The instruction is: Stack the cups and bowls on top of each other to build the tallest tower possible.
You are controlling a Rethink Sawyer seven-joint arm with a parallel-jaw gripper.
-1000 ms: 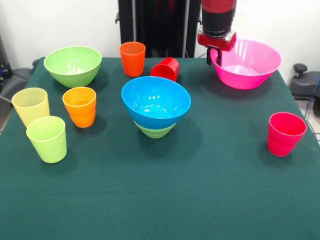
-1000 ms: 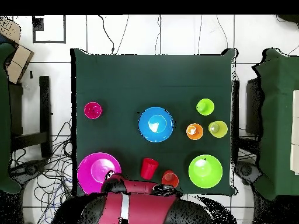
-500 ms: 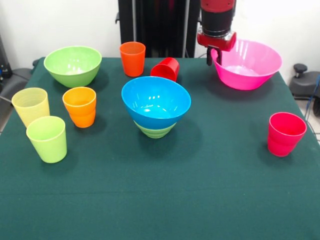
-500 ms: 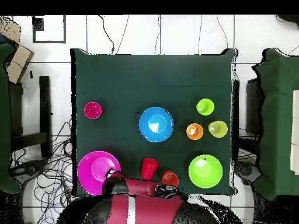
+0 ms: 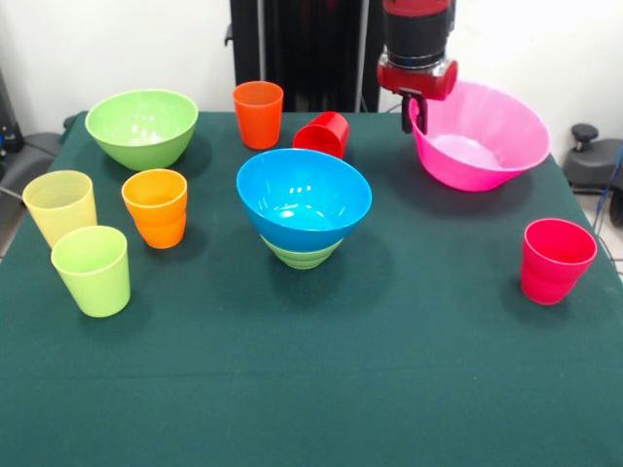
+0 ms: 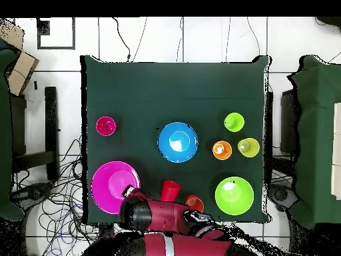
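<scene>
My gripper [image 5: 413, 109] [image 6: 128, 195] is shut on the left rim of the large pink bowl [image 5: 482, 136] [image 6: 113, 185], which hangs tilted with that side raised. At mid-table the blue bowl [image 5: 304, 195] [image 6: 178, 141] sits nested on a small light green bowl [image 5: 302, 255]. The large green bowl [image 5: 142, 126] [image 6: 234, 195] stands at the far left. An orange cup [image 5: 258, 114] stands upright beside a red cup [image 5: 323, 133] lying on its side. A second orange cup [image 5: 156, 206], a pale yellow cup [image 5: 60, 205] and a lime cup [image 5: 91, 269] cluster at left. A pinkish-red cup [image 5: 555, 259] stands alone at right.
The dark green cloth table [image 5: 321, 389] carries everything. In the overhead view cables and a chair [image 6: 40, 133] lie beside the table, and another green-covered table [image 6: 320, 133] stands to the right.
The pink bowl has tipped up on its gripped side and shifted slightly toward the table's middle. The arm has swung along with it. The other cups and bowls have not moved.
</scene>
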